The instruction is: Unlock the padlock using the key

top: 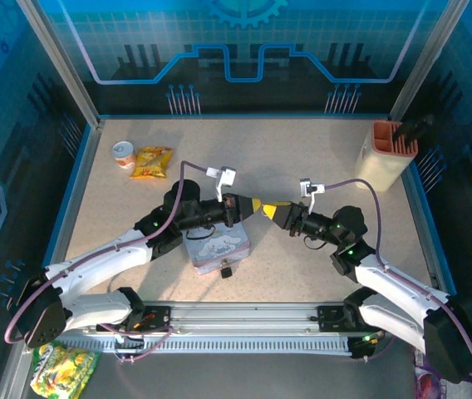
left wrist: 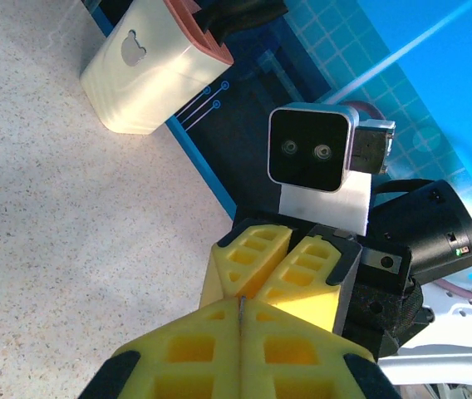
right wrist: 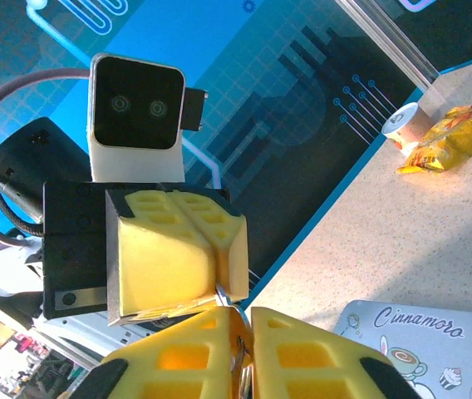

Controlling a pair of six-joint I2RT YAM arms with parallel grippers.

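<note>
– Padlock (top: 226,270): where is it?
– On the table (top: 286,158), touching the near edge of the blue tin (top: 219,243).
– And the grippers?
– Past the tin, up in the air, tip to tip. The left gripper (top: 255,204) squeezes the key (left wrist: 242,306) tight. The right gripper (top: 271,208) is still closing, at the key's end; I can't tell if it holds it.
– Room?
– Bare table beyond, up to the snack bag (top: 151,162), cup (top: 124,155) and holder (top: 385,155) by the far wall.

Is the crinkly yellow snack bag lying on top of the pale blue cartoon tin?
No, the snack bag lies beside a small white cup, well apart from the tin.
</note>
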